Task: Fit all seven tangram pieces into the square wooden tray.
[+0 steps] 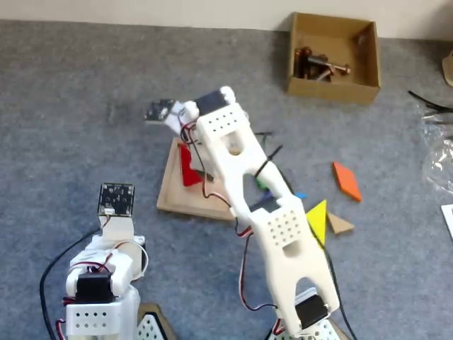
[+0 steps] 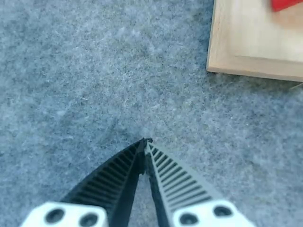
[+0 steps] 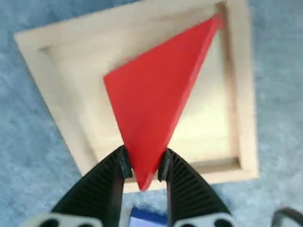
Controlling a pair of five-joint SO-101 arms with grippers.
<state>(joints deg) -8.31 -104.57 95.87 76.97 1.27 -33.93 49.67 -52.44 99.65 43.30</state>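
The square wooden tray point(image 1: 172, 196) lies mid-table, partly under my right arm. My right gripper point(image 3: 144, 164) is shut on a corner of a large red triangle point(image 3: 156, 101), which hangs tilted over the tray point(image 3: 246, 90) with its far tip near one inner corner. From above, the red triangle point(image 1: 187, 167) stands up inside the tray. My left gripper point(image 2: 145, 143) is shut with nothing in it, low over the grey carpet, a short way from the tray's corner point(image 2: 246, 47). Orange point(image 1: 347, 180), yellow point(image 1: 317, 220), tan point(image 1: 340, 224), blue point(image 1: 301, 195) and green point(image 1: 262, 183) pieces lie right of the tray.
A cardboard box point(image 1: 333, 49) with copper-coloured parts stands at the back right. Clear plastic and cables point(image 1: 437, 134) lie at the right edge. The left arm point(image 1: 106, 265) stays near the front left, with open carpet around it.
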